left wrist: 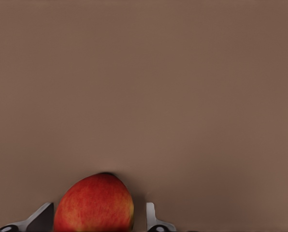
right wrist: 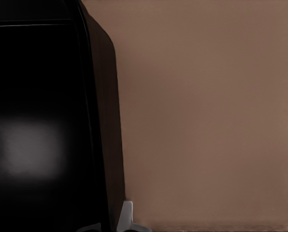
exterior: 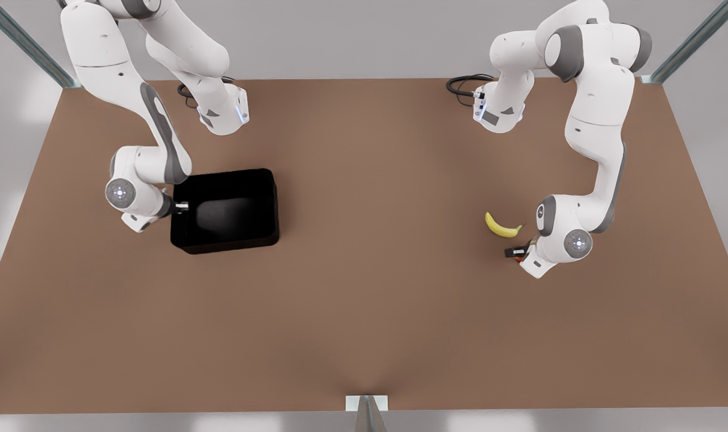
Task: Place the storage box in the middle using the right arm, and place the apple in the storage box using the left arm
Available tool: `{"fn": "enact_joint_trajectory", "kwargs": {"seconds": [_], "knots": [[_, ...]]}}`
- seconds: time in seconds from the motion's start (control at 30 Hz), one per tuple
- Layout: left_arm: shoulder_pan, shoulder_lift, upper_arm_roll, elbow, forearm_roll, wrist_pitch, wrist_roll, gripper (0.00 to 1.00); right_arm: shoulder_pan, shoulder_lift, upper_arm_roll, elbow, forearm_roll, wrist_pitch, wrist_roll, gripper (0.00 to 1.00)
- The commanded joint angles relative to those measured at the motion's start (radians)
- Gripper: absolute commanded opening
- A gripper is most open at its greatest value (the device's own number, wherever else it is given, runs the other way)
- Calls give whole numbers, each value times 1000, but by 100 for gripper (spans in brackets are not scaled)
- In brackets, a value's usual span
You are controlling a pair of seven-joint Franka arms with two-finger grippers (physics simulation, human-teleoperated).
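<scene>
Neither step is finished. At centre-left the right gripper [exterior: 182, 206] pinches the box [exterior: 225, 210] wall; at lower right the left gripper [exterior: 518, 252] straddles the apple [left wrist: 94, 203], fingers apart.

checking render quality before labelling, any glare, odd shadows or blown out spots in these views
Front view: soft glare patch on the storage box floor, faint shadows on the table, bright blotches along the pale surround. Right wrist view: the same box interior is near black with one hazy white reflection; right hand at its wall. Left wrist view: evenly lit, apple between the left hand fingers, slight shadow behind.
</scene>
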Motion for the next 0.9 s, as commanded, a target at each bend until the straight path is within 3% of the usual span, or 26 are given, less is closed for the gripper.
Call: {"fn": "enact_joint_trajectory", "kwargs": {"seconds": [0.0,0.13,0.33,0.53,0.67,0.77,0.87], "knots": [[-1,0,0,0,1,0,0,86,0,-9,0,2,-9,-16,5,21],[0,0,0,0,-1,0,0,81,12,-56,26,71,6,-131,21,21],[0,0,-2,0,1,0,-1,76,23,109,234,439,129,-333,201,21],[0,0,-2,0,1,0,-1,74,293,275,236,694,135,-435,393,21],[0,0,0,0,1,0,-1,73,454,461,222,944,135,-499,546,21],[0,0,-2,0,1,0,-1,73,606,570,133,1077,148,-499,618,21],[0,0,-2,2,1,0,-1,73,680,631,113,1151,154,-499,669,21]]}}
